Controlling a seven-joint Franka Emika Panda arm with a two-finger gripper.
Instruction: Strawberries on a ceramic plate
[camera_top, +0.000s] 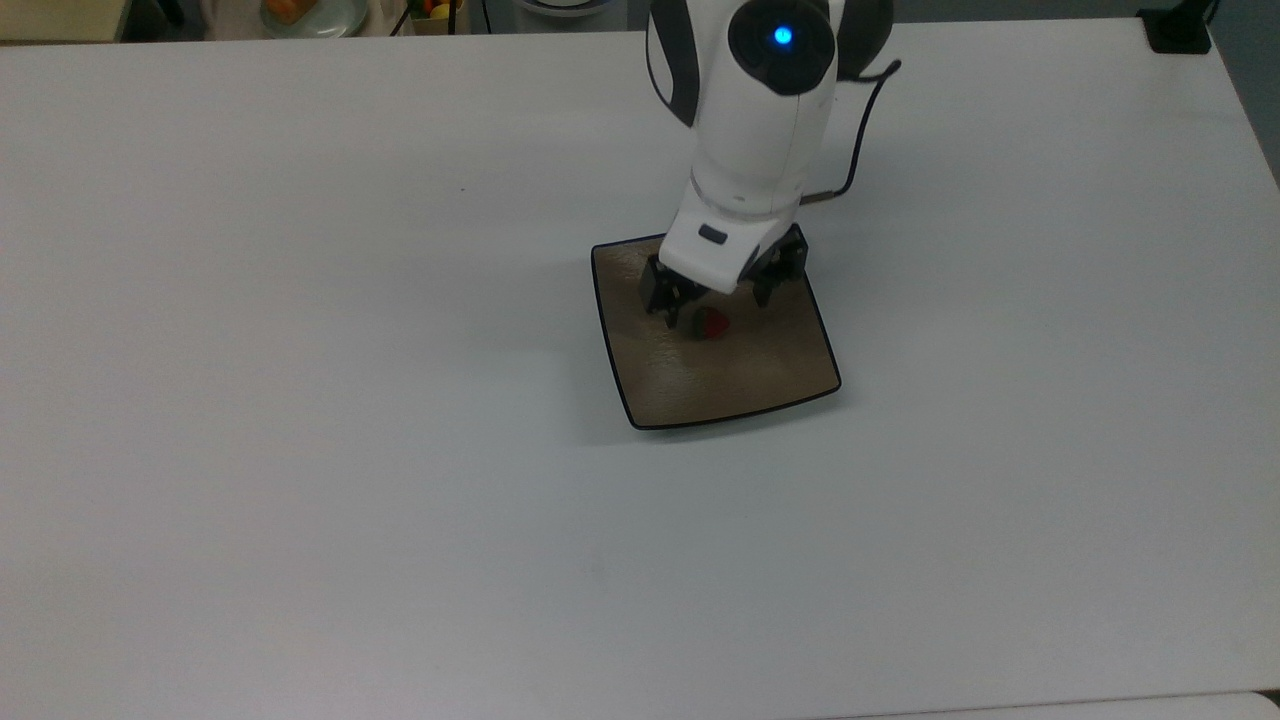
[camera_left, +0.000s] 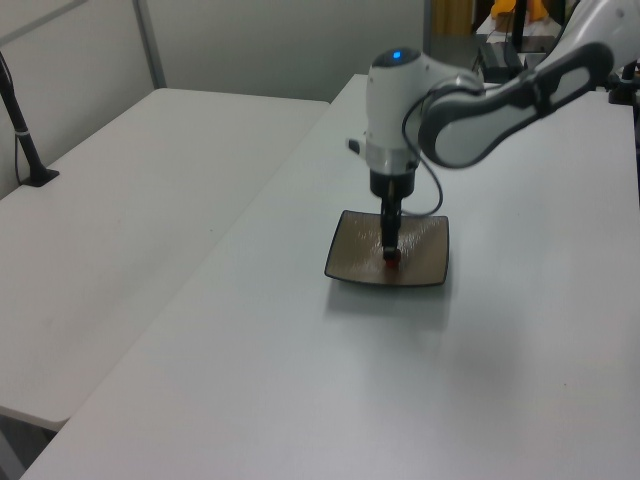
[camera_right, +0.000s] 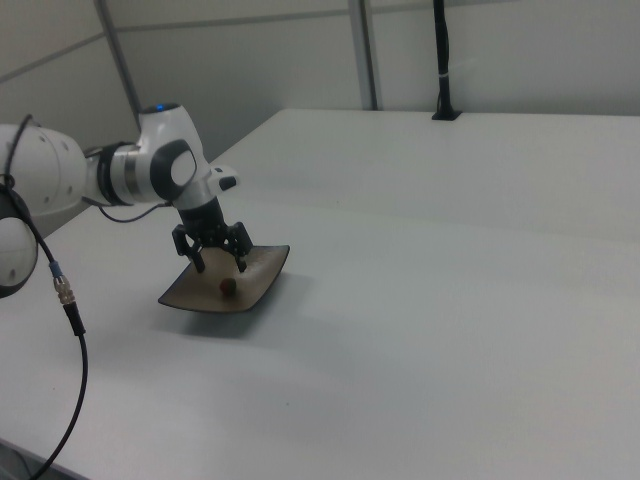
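The ceramic plate is a square tan-brown dish with a dark rim, lying flat on the white table. One small red strawberry rests on it near its middle, free of the fingers. My gripper hangs open just above the berry, one finger on either side and both clear of it. In the right view the strawberry lies on the plate below the spread fingers of the gripper. In the left view the gripper points straight down over the strawberry on the plate.
The white table spreads wide around the plate. A black clamp sits at its far right corner in the top view, and dishes stand beyond its far edge. A black cable hangs at the right view's left.
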